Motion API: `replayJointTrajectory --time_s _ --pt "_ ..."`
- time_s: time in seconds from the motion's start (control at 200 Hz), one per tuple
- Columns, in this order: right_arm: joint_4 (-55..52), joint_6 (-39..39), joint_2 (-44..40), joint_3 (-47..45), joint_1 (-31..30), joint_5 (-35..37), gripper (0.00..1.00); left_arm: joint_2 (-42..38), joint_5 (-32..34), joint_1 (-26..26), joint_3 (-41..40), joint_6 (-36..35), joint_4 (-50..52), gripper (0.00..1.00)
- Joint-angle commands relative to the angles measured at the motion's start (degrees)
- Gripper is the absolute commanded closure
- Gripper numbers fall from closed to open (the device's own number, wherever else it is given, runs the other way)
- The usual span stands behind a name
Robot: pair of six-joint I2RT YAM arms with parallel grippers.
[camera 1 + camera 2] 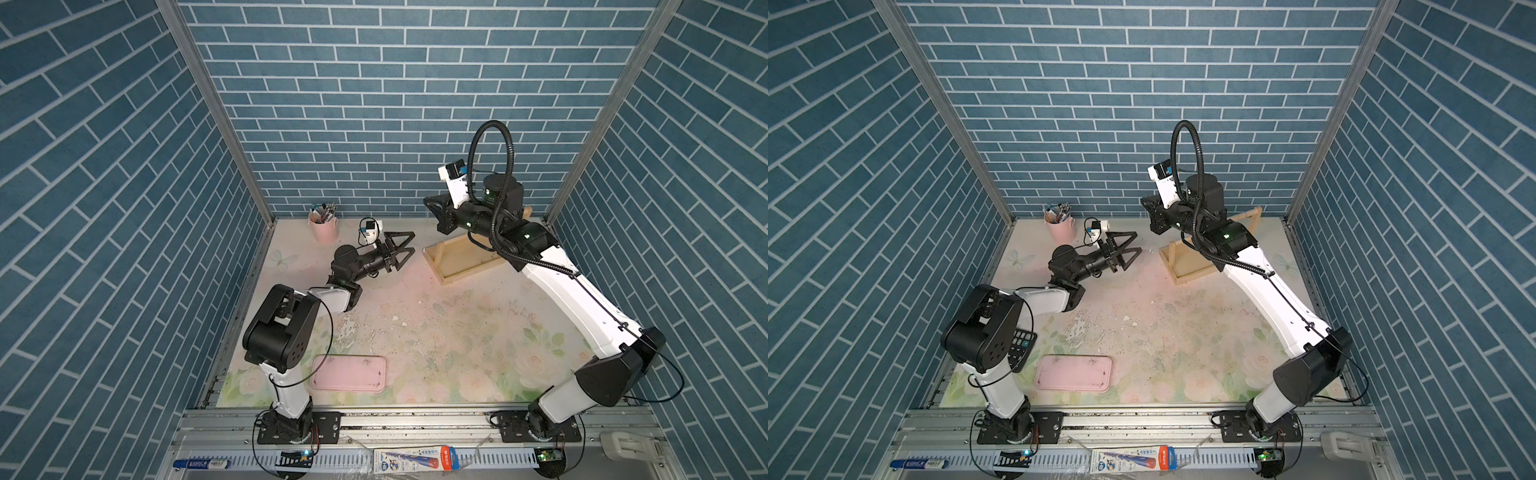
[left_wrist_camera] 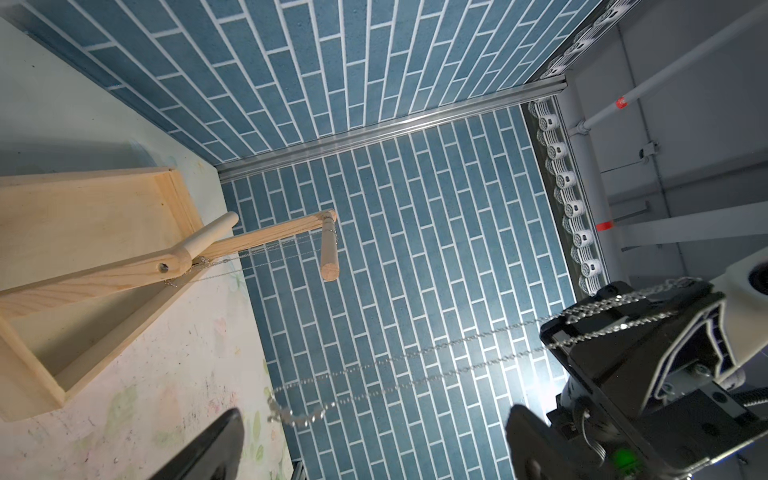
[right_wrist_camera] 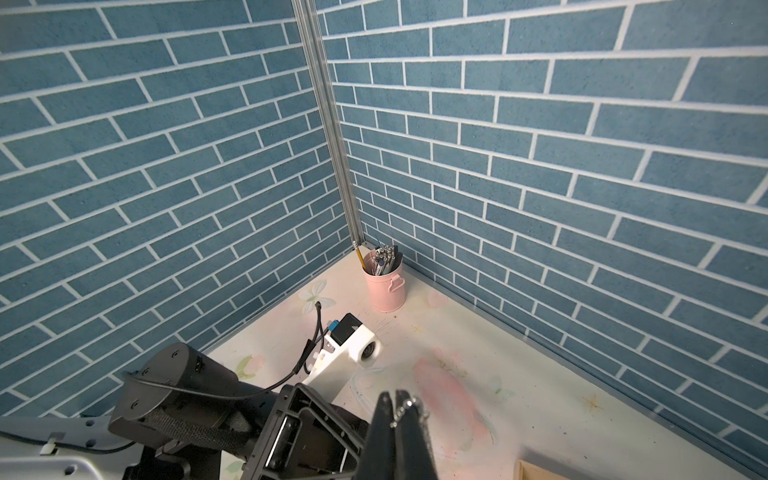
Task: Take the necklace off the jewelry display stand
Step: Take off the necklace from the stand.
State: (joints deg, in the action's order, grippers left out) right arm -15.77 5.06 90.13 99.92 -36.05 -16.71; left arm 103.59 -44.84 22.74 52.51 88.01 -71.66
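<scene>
The right gripper (image 3: 397,401), clenched on the necklace (image 2: 291,417) whose loop hangs free beside the jewelry display stand (image 1: 457,266) near the far right corner of the worktop (image 1: 415,324), should carry it away slowly so no chain snags the top bar (image 2: 328,249), while the left gripper (image 1: 411,243) is released and empty.

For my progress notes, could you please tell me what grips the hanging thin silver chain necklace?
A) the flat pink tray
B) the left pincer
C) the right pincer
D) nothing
C: the right pincer is shut on the thin silver chain necklace, whose loop hangs from it; the left pincer stands open and empty.
</scene>
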Motion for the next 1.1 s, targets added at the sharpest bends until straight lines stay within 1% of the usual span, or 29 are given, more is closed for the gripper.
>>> replayJointTrajectory --time_s 0.0,0.23,0.335,0.73,1.095 --pt "1.5 -1.3 0.4 2.0 -0.4 0.2 1.0 0.6 -0.1 -0.1 0.1 1.2 -2.9 0.01" --pt "3.3 -0.1 1.3 2.2 -0.6 -0.3 1.0 1.9 0.2 -0.2 0.0 3.1 -3.3 0.01" --pt "4.2 0.5 2.0 2.2 -0.8 -0.4 1.0 1.9 0.6 -1.1 -0.3 4.2 -3.6 0.01" --pt "5.0 1.0 5.4 5.1 -2.0 -0.3 1.0 4.0 0.6 -1.5 0.0 8.6 -4.0 0.01" --pt "6.1 1.7 7.9 6.9 -3.0 -0.4 1.0 3.9 1.2 -2.2 -0.6 9.5 -4.2 0.01"
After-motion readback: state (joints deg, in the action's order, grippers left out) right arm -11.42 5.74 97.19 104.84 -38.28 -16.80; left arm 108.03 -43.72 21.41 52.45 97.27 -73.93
